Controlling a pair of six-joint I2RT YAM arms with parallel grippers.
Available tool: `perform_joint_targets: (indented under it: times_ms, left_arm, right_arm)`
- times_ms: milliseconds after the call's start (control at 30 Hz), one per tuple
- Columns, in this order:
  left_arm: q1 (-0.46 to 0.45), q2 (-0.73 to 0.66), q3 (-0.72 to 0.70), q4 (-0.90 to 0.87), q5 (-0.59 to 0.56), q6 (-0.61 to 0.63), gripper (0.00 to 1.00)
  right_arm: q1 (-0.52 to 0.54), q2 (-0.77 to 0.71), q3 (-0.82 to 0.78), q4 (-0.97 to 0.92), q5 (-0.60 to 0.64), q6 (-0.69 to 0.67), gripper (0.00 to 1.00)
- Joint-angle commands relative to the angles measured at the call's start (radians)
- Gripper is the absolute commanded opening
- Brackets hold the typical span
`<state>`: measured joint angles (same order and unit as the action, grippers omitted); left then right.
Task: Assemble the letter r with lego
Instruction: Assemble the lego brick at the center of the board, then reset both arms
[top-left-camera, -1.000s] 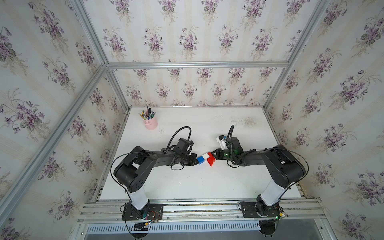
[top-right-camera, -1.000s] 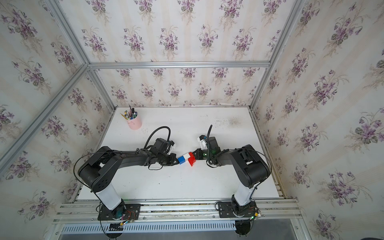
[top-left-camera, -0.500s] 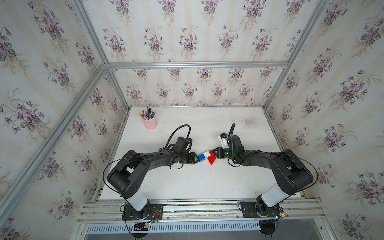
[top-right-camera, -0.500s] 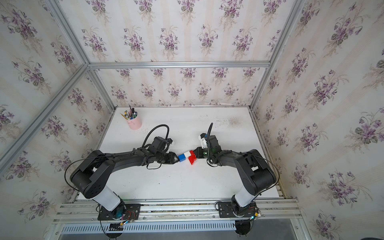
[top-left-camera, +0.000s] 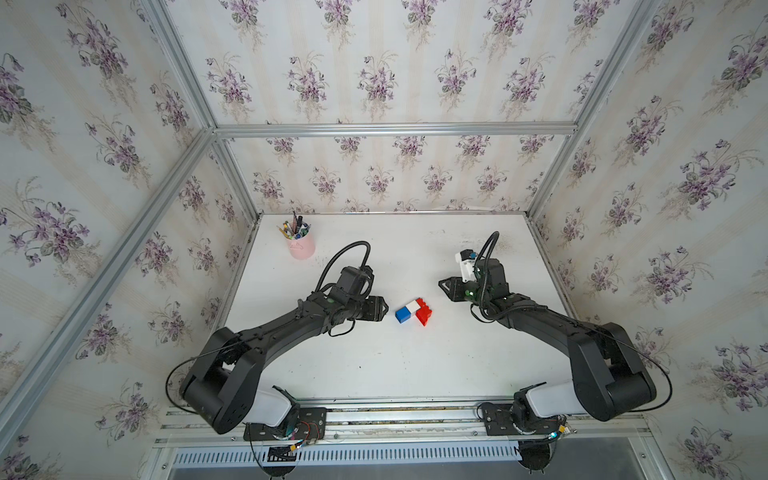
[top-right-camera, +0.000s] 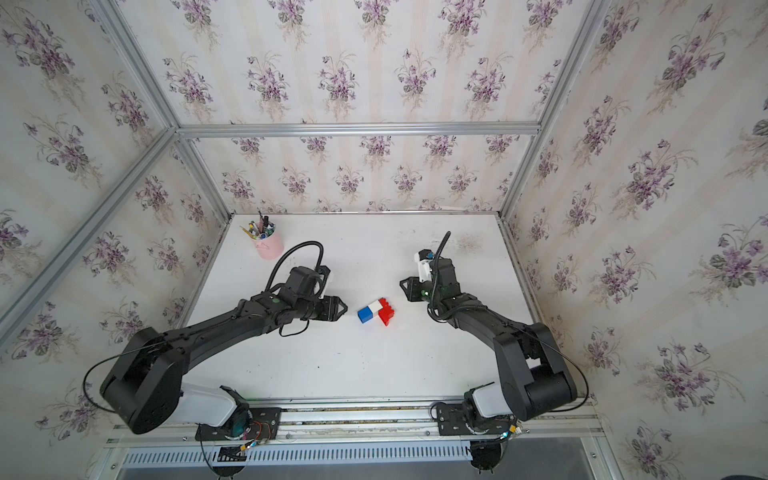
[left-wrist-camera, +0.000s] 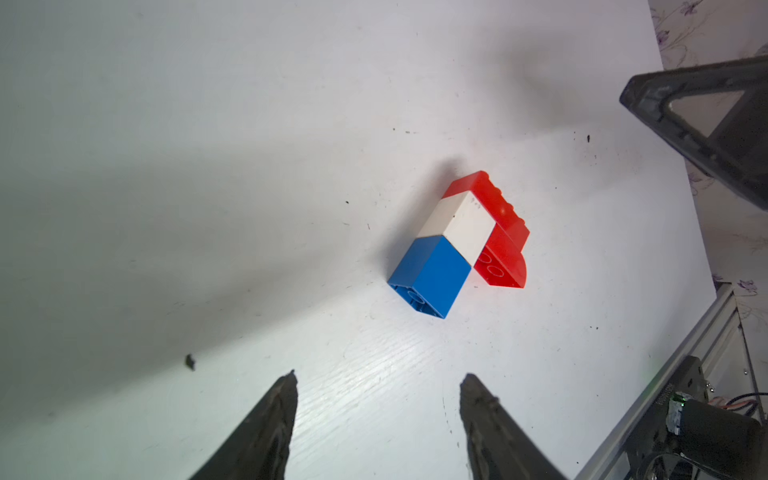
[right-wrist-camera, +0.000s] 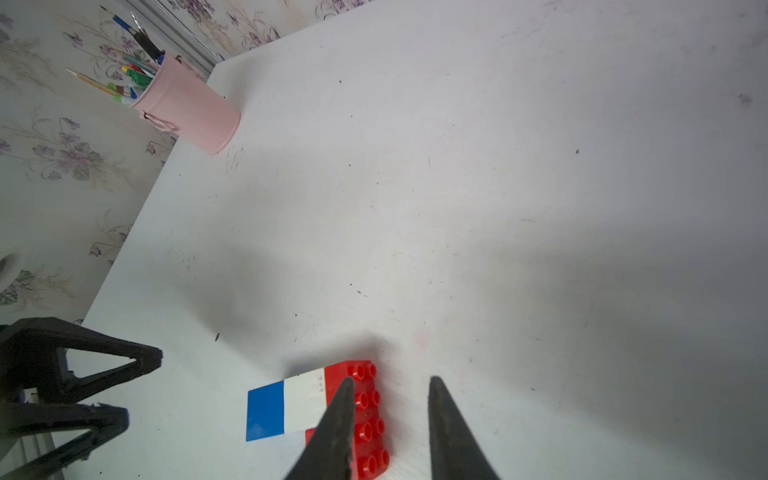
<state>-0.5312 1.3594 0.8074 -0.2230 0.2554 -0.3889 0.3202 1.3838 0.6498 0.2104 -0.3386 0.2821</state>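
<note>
The letter r (top-left-camera: 414, 311) lies flat on the white table (top-left-camera: 374, 365), free of both grippers; it also shows in the other top view (top-right-camera: 376, 310). Its blue brick (left-wrist-camera: 436, 270) and white brick (left-wrist-camera: 461, 226) form a line. The long red brick (left-wrist-camera: 498, 203) crosses the white end, and the short red brick (left-wrist-camera: 503, 270) hangs from it. My left gripper (left-wrist-camera: 381, 376) is open, a short way off the blue end (top-left-camera: 384, 309). My right gripper (right-wrist-camera: 391, 380) is open and empty, apart from the red end and farther back (top-left-camera: 444, 286).
A pink cup (top-left-camera: 302, 246) full of pens stands at the table's back left corner. Papered walls with aluminium posts close in three sides. A metal rail (top-left-camera: 395, 409) runs along the front edge by the arm bases.
Both grippers were shut, empty, with their tips against the joined bricks a second ago. They have opened and drawn back, the left leftward and the right toward the back right. The bricks now rest on the table.
</note>
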Motion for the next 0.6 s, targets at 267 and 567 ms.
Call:
perform_joint_targets:
  times_ms: [267, 567]
  left_arm:
    - [0.155, -0.301, -0.121, 0.149, -0.754, 0.208, 1.0]
    - [0.334, -0.12, -0.256, 0.515, -0.692, 0.404, 1.0]
  right_arm:
    - [-0.012, -0.523, -0.361, 0.451, 0.604, -0.123, 0.7]
    - [-0.133, -0.515, -0.571, 0.649, 0.831, -0.088, 1.0]
